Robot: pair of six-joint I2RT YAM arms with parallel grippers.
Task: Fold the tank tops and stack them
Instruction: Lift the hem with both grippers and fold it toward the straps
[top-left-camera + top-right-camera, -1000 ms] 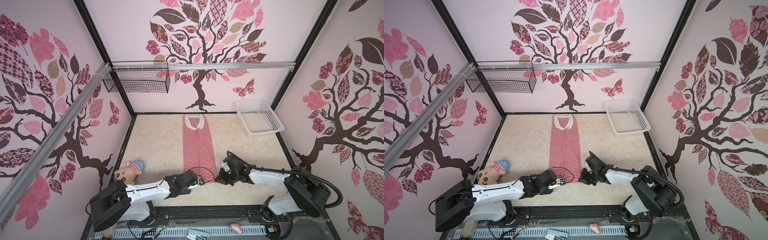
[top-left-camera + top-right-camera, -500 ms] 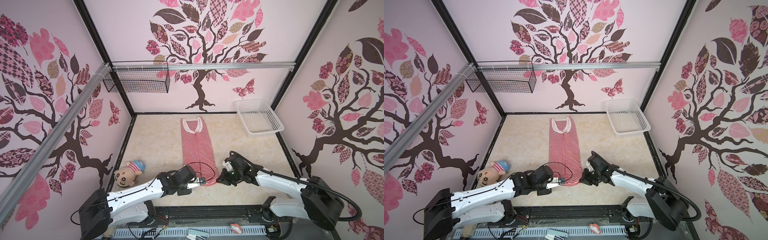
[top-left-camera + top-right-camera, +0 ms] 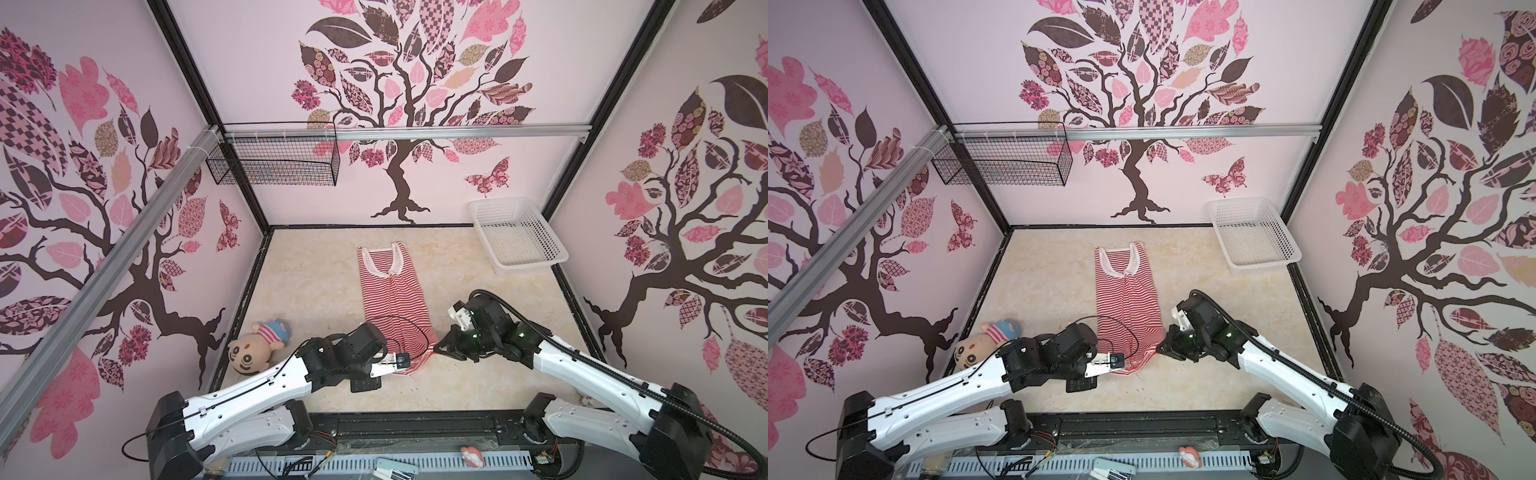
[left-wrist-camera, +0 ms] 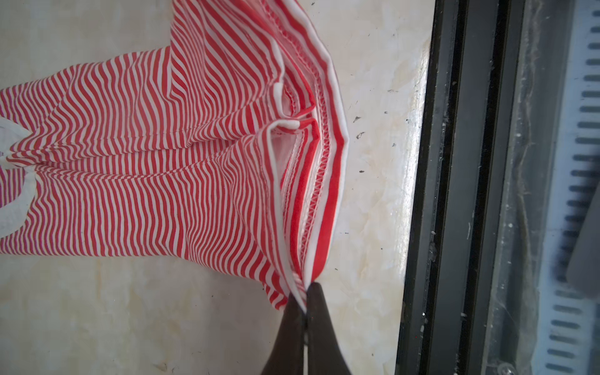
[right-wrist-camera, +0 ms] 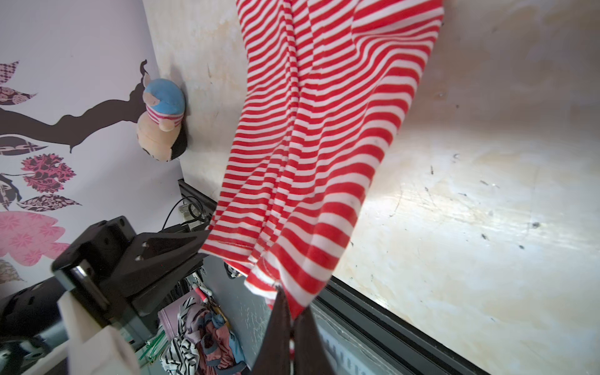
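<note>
Striped tank top (image 3: 392,297) x1, 2 grippers pinching hem, plush doll (image 3: 254,347) x1

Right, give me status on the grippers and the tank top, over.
Left gripper and right gripper shut on hem corners of tank top. Neck end flat on table. Nothing in the way.

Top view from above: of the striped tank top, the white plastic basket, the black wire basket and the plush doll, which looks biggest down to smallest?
1. Black wire basket, though it hangs nearer the camera, so unsure.
2. Tank top and white plastic basket look about alike.
3. Plush doll, clearly smallest.
</note>
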